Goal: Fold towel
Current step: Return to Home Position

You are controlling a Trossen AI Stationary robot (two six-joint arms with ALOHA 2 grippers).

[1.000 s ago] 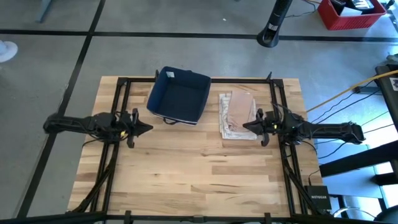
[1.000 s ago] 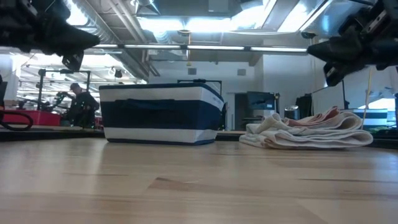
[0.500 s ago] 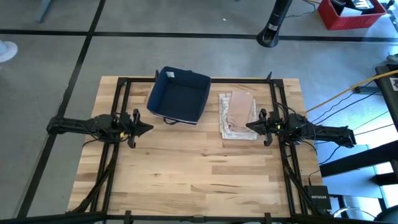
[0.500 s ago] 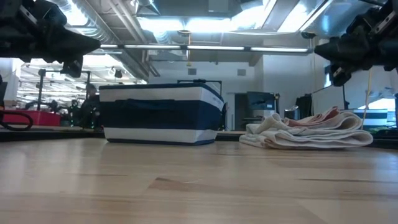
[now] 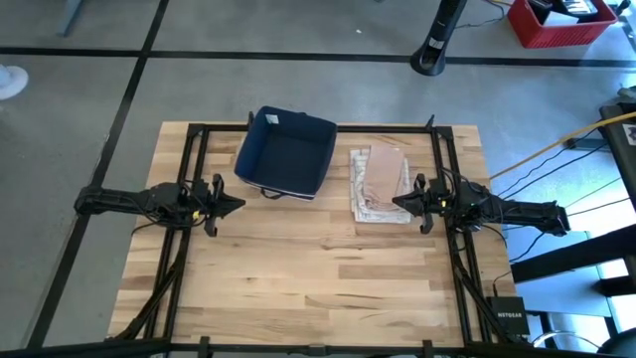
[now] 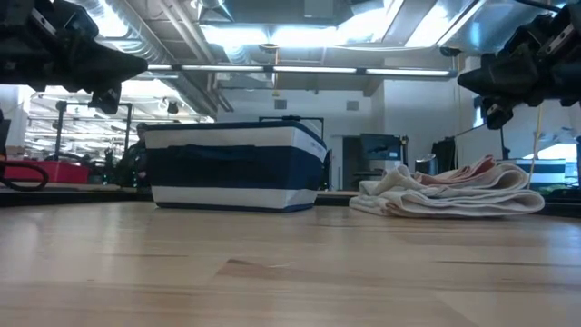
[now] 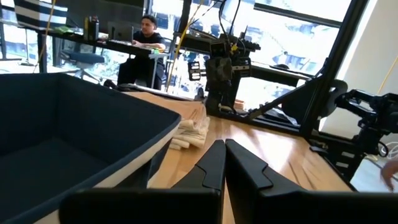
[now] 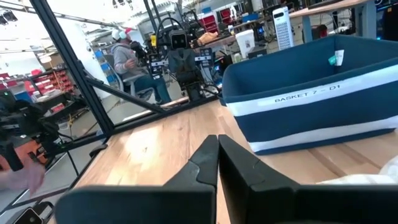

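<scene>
Towel pile [image 5: 381, 185] is lying folded just right of basket [image 5: 288, 151]. Left gripper [image 5: 235, 206] is hovering off basket's near-left corner, fingers pressed together. Right gripper [image 5: 398, 203] is hovering right of basket, likewise closed.

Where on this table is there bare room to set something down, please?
Bare: the strip between the left arm and right arm, and the table's whole near half. Crowded: the far edge, where the basket and towel pile sit side by side.
</scene>
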